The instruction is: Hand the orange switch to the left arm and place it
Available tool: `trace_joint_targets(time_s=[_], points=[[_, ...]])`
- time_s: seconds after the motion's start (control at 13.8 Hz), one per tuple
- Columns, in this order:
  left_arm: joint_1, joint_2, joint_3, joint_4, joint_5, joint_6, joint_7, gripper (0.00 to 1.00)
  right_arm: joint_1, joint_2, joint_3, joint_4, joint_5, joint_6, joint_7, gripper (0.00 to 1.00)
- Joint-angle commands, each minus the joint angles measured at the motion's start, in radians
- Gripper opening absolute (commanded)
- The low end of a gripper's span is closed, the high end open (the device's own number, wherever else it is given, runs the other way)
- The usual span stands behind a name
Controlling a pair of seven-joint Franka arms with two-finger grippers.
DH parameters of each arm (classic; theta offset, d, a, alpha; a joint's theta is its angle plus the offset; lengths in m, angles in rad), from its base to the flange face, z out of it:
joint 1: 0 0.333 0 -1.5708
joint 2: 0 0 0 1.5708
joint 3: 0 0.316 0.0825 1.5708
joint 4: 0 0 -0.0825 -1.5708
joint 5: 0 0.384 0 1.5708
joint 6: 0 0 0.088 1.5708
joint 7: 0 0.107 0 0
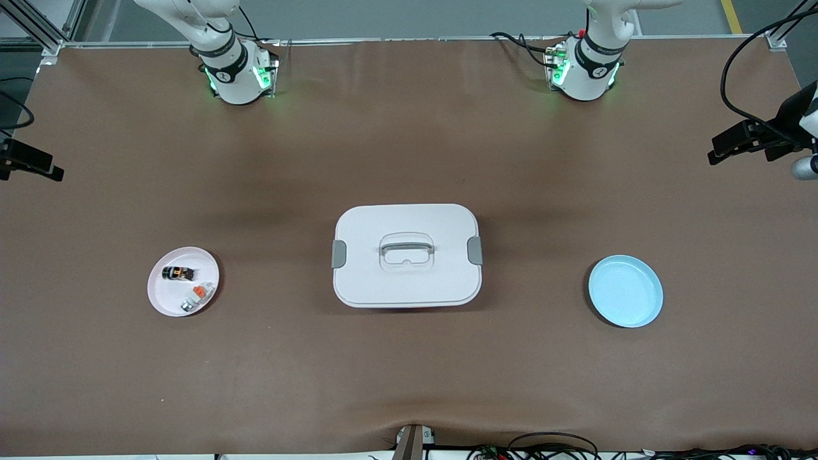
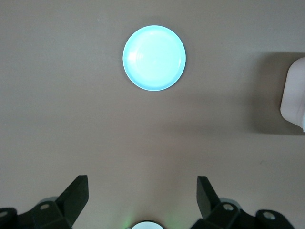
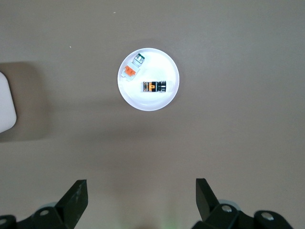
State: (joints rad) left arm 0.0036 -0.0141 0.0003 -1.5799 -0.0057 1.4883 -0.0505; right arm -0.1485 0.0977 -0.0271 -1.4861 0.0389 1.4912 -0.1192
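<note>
The orange switch (image 1: 177,273), a tiny black cylinder with orange markings, lies on a small white plate (image 1: 163,297) toward the right arm's end of the table. It also shows in the right wrist view (image 3: 154,87) on that plate (image 3: 152,102). The white lidded box (image 1: 370,281) stands mid-table, and its edge shows in both wrist views (image 2: 294,95) (image 3: 5,102). My right gripper (image 3: 141,183) is open and empty, high over bare table near the white plate. My left gripper (image 2: 143,183) is open and empty, high over bare table near the blue plate (image 2: 154,57). Both grippers show in the front view.
A whitish-silver piece with an orange tab (image 1: 199,292) shares the white plate. An empty light-blue plate (image 1: 625,291) lies toward the left arm's end. The arm bases (image 1: 233,70) (image 1: 585,67) stand at the table's back edge. My black grippers (image 1: 760,137) (image 1: 29,163) overhang both ends.
</note>
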Motion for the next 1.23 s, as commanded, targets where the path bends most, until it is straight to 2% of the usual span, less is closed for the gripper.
trace_joint_targets(time_s=[0.0,0.29,0.58,0.8,0.94,1.16], points=[[0.007,0.025,0.001,0.011,-0.005,-0.006,0.011,1.0,-0.023,0.045,0.012,0.001,0.009,0.07,-0.052,1.0],[0.007,0.072,0.001,0.012,-0.007,0.048,0.012,1.0,-0.101,0.105,0.01,-0.089,0.05,0.197,-0.103,1.0],[0.01,0.12,0.004,0.012,-0.026,0.104,0.009,1.0,-0.082,0.122,0.01,-0.204,0.039,0.366,-0.091,1.0],[0.056,0.129,0.004,0.011,-0.069,0.133,0.009,1.0,-0.068,0.119,0.01,-0.294,0.039,0.463,-0.091,1.0],[0.056,0.131,0.004,0.011,-0.079,0.135,0.009,1.0,-0.05,0.111,0.012,-0.403,0.038,0.59,-0.091,1.0],[0.056,0.131,0.004,0.011,-0.079,0.135,0.009,1.0,-0.03,0.119,0.012,-0.494,0.039,0.743,-0.091,1.0]])
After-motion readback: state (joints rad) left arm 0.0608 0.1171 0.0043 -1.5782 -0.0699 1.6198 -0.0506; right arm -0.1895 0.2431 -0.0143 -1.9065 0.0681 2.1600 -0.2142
